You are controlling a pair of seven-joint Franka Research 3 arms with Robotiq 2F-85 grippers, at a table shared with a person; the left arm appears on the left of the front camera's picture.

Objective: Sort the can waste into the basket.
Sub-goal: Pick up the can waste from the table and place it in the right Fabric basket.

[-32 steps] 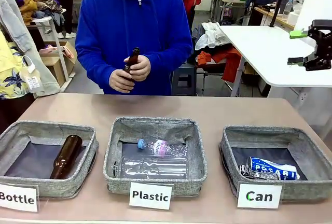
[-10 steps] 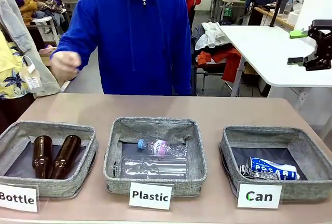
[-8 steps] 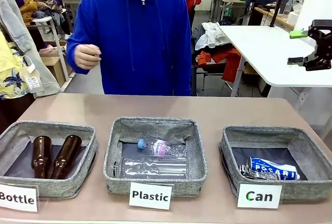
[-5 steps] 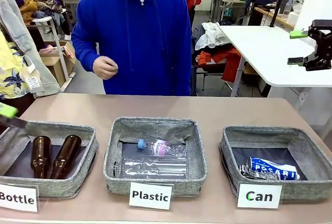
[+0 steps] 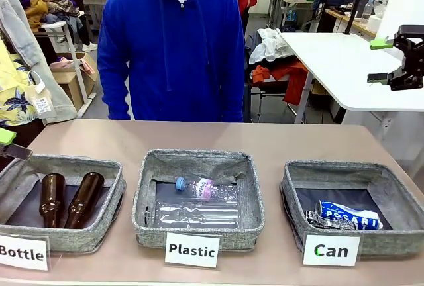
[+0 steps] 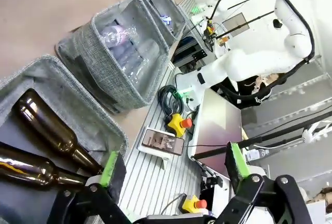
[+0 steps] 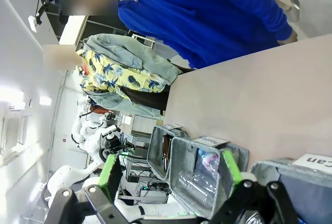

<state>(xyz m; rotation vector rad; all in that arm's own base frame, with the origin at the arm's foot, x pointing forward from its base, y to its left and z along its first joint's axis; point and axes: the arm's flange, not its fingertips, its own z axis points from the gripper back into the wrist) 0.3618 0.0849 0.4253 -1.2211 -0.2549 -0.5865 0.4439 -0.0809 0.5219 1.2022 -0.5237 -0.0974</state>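
Note:
The grey fabric basket (image 5: 351,169) stands at the table's front right behind a white card (image 5: 331,251) reading "Can". Inside it lie the blue POCARI can (image 5: 349,215) and, to its left, the crushed dark can (image 5: 321,220). High above and behind that basket my right gripper (image 5: 379,61) hangs open; its own view shows nothing between its fingers (image 7: 108,169). At the picture's left edge my left gripper (image 5: 8,145) sits just over the far left basket's corner, open and holding nothing (image 6: 174,164).
A "Bottle" basket (image 5: 99,163) at front left holds two brown glass bottles (image 5: 84,199). The "Plastic" basket (image 5: 199,157) in the middle holds clear plastic bottles (image 5: 199,213). A person in a blue hoodie (image 5: 175,47) stands at the far side, arms down. Bare tabletop lies behind the baskets.
The person's hand has dropped from chest height to their side. My left gripper has come down into view at the picture's edge. The right gripper and cans have not moved.

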